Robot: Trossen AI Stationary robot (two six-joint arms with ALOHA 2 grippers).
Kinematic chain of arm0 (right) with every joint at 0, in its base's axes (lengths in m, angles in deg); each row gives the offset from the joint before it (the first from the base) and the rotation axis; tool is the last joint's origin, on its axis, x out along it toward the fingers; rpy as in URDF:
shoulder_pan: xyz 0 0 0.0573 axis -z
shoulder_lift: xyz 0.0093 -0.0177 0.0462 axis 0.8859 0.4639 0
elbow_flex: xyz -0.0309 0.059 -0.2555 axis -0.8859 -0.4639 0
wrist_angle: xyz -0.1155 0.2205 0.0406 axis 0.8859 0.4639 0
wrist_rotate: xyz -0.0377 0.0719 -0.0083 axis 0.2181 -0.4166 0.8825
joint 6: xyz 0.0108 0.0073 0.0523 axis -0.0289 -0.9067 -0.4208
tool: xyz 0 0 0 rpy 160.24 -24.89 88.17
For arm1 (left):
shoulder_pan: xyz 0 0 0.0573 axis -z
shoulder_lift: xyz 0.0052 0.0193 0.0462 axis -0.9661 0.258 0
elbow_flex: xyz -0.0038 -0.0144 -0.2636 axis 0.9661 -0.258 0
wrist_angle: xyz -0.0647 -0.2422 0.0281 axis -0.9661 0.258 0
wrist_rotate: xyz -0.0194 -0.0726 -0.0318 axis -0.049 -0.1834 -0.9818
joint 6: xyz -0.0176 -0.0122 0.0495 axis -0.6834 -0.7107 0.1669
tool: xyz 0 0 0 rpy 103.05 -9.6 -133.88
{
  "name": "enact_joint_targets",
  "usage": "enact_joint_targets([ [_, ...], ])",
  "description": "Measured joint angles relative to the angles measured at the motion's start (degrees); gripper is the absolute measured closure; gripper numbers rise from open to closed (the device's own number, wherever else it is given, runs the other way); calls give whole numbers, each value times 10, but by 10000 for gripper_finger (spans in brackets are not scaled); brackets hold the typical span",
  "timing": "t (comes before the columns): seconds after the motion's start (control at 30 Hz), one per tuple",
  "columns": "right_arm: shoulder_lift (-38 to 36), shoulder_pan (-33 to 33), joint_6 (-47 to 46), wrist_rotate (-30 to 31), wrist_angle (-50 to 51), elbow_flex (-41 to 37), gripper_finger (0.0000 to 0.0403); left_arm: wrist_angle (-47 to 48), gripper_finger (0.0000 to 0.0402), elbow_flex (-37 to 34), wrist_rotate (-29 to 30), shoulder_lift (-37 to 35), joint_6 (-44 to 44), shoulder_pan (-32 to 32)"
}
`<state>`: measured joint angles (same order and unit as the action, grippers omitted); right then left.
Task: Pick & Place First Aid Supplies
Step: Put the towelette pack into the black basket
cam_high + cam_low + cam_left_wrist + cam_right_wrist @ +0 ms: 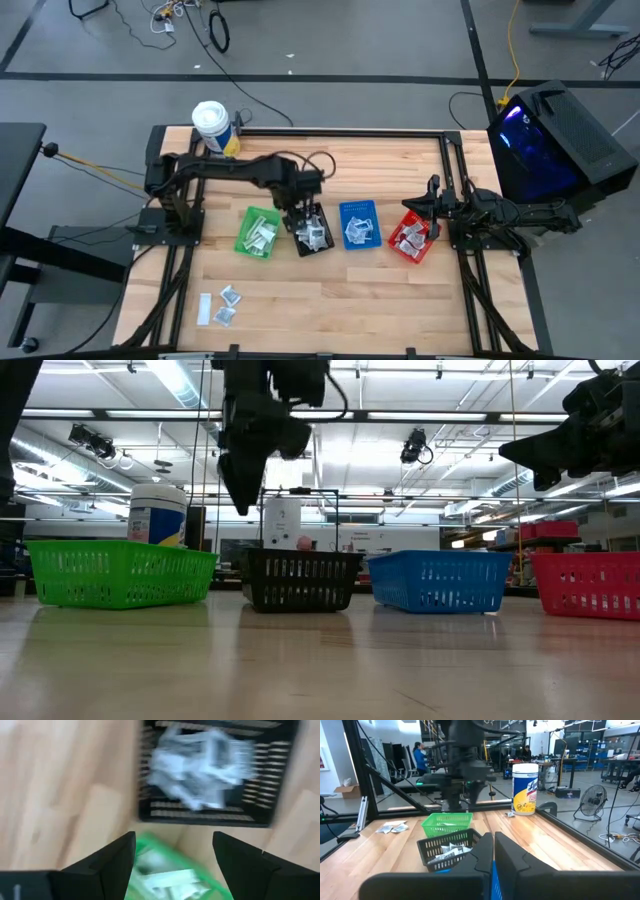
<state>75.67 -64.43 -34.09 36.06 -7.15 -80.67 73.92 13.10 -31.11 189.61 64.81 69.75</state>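
3 loose first aid supplies (221,306) lie at the table's (400,300) near left edge. Farther in stand 4 bins in a row: green bin (258,232), black bin (314,230), blue bin (359,224), red bin (412,237), each holding sachets. The left gripper (303,212) hangs above the gap between the green and black bins, fingers spread, empty. The right gripper (431,205), pressed together, waits beside the red bin. At the far left corner stands a white tub (525,789); its yellow-blue label reads Lysol.

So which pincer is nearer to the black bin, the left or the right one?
The left. The left pincer hangs open right beside the black bin, while the right pincer, shut, waits far off beside the red bin.
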Motion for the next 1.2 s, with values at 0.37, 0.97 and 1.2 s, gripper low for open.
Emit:
enact_joint_targets([
  [0.37,0,0,0,0,0,0,380,78,187,-4,66,-1,106,-108],
  [0.97,0,0,0,0,0,0,380,94,395,-52,191,14,182,-184],
  [1.2,0,0,0,0,0,0,380,91,395,-146,258,14,176,-207],
])
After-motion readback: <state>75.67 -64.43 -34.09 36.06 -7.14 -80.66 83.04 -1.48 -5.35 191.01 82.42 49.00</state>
